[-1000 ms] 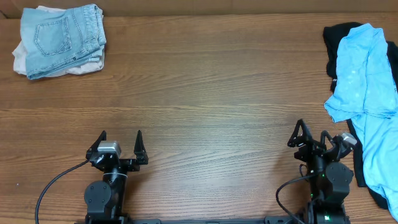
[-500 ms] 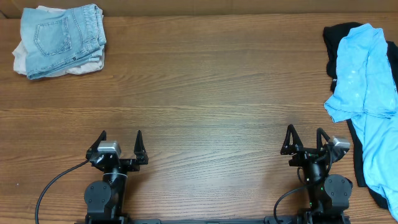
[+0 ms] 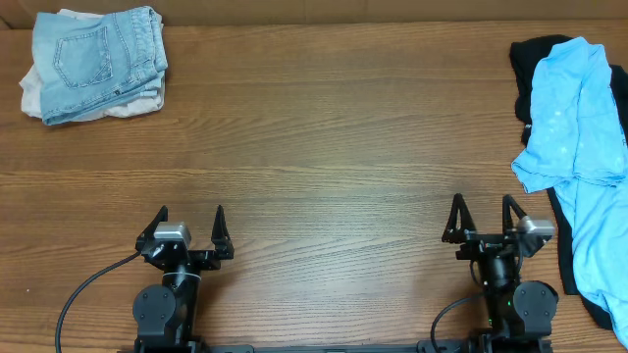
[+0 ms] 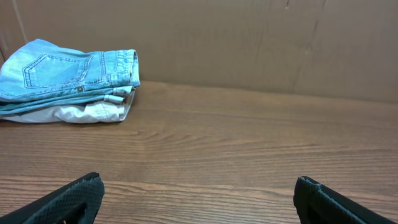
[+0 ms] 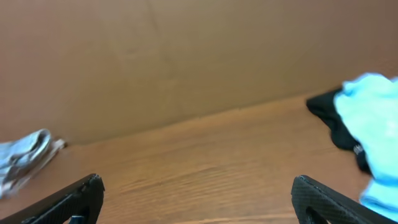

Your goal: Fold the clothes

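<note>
Left gripper and right gripper were found wide open and empty. Denim shorts were stacked far-left. Sky-blue shirt was heaped far-right and judged best seized by an edge, then spread flat.

The sky-blue shirt runs off the right edge of the overhead view, so its full spread can't be seen. It covers most of the black garment, which shows only as a dark fringe. The denim shorts lie on top of the beige shorts, leaving just pale edges poking out. The left wrist view cuts the denim off at its left edge. The right wrist view is blurry: the stack is a grey smear, the shirt a pale blob clipped at the right. The left gripper and right gripper show only finger ends, cut by the bottom edge
</note>
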Robot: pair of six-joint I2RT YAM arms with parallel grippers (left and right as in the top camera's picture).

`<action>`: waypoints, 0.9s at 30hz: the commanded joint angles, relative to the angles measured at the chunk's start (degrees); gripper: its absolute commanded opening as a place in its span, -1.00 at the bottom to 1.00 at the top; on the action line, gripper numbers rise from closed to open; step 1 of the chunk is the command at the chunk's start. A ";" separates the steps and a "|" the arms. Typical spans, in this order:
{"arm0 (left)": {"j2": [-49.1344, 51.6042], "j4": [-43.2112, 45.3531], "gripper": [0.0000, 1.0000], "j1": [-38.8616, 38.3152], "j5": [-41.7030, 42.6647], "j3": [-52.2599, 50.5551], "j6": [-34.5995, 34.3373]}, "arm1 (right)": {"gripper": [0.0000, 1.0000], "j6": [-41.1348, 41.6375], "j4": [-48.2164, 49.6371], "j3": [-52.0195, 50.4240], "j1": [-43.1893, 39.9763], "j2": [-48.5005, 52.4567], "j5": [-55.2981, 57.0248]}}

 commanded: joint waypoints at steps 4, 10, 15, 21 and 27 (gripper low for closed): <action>-0.59 -0.11 0.99 0.31 -0.37 -0.22 1.09 | 1.00 -6.32 0.79 -0.94 0.66 -0.68 -4.74; -0.59 -0.11 1.00 0.31 -0.37 -0.22 1.09 | 1.00 -5.70 -1.90 -0.92 0.63 -0.68 -1.88; -0.59 -0.09 1.00 0.31 -0.37 -0.22 1.07 | 1.00 -5.68 -1.88 -0.92 0.63 -0.68 -1.73; -0.59 -0.11 0.99 0.31 -0.37 -0.22 1.09 | 1.00 -5.68 -1.86 -0.92 0.63 -0.63 -1.70; -0.59 -0.09 1.00 0.31 -0.37 -0.22 1.09 | 1.00 -5.68 -1.84 -0.92 0.63 -0.63 -1.70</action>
